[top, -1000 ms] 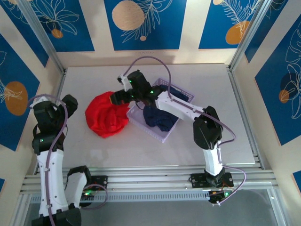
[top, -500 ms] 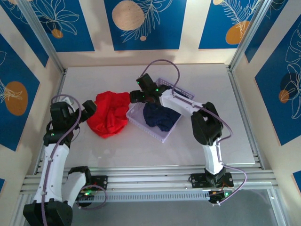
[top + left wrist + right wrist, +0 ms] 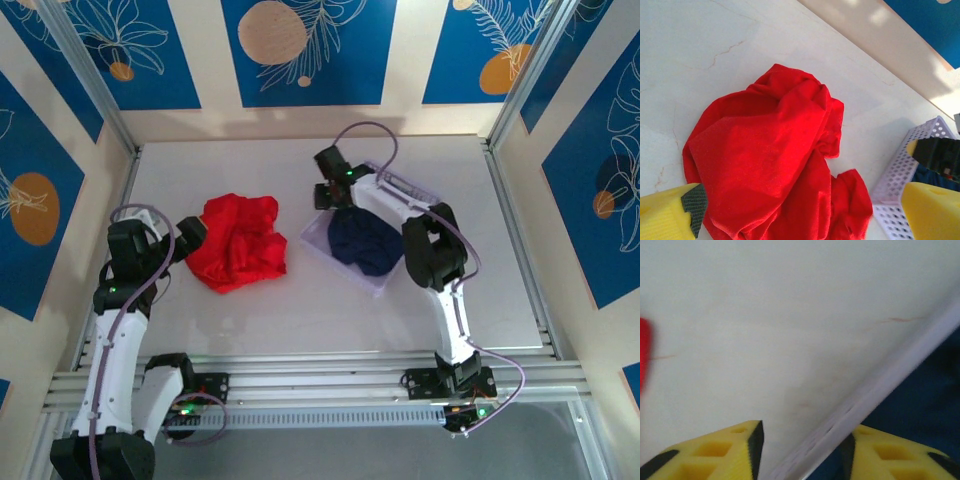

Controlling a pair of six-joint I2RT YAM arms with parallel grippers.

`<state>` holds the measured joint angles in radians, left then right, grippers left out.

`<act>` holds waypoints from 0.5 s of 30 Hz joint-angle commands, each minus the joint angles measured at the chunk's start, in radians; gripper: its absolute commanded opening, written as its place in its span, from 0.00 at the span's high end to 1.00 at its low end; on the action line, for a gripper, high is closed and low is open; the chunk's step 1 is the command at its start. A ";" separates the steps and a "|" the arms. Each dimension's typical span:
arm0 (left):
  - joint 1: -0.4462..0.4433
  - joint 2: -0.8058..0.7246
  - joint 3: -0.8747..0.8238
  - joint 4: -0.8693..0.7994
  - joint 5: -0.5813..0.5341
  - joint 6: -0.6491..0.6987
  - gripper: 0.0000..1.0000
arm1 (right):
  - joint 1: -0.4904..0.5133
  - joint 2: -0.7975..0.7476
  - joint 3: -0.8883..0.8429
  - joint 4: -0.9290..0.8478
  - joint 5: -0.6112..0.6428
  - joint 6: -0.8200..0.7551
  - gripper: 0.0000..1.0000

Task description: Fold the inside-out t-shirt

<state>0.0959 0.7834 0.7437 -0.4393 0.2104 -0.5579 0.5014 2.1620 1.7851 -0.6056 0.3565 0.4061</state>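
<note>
The t-shirt (image 3: 238,243) is lying crumpled toward the worktop's (image 3: 300,320) left edge. The left fingers (image 3: 932,210) are hanging wide beside it; the right fingers (image 3: 705,452) seem to be closing on the basket's (image 3: 890,372) wall.

There is one bright red, crumpled cloth t-shirt (image 3: 238,242). There is one dark navy cloth garment (image 3: 365,240) and one lavender perforated plastic basket (image 3: 890,195). There is one pale, faintly veined table (image 3: 300,310). There are two white-and-black robot arms, the left arm (image 3: 108,335) and the right arm (image 3: 452,315). There are two grippers, the left gripper (image 3: 800,215) and the right gripper (image 3: 800,455), each with two yellow fingers (image 3: 705,455), which makes four fingers in all.
</note>
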 commanded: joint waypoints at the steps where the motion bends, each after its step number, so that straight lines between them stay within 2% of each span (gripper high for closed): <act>1: -0.007 -0.016 -0.009 -0.004 0.029 0.026 0.00 | -0.099 -0.033 -0.027 -0.156 0.005 -0.176 0.61; 5: -0.009 -0.013 -0.014 0.006 0.039 0.022 0.00 | -0.211 -0.017 0.000 -0.232 0.002 -0.265 0.71; 8: -0.010 -0.007 -0.016 0.008 0.051 0.022 0.00 | -0.279 0.003 0.024 -0.272 0.064 -0.324 0.79; 15: -0.013 -0.007 -0.024 -0.003 0.064 0.030 0.00 | -0.412 0.033 0.033 -0.258 0.173 -0.498 0.87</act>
<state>0.0948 0.7807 0.7380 -0.4381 0.2447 -0.5465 0.1192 2.1643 1.7878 -0.8307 0.4599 0.0284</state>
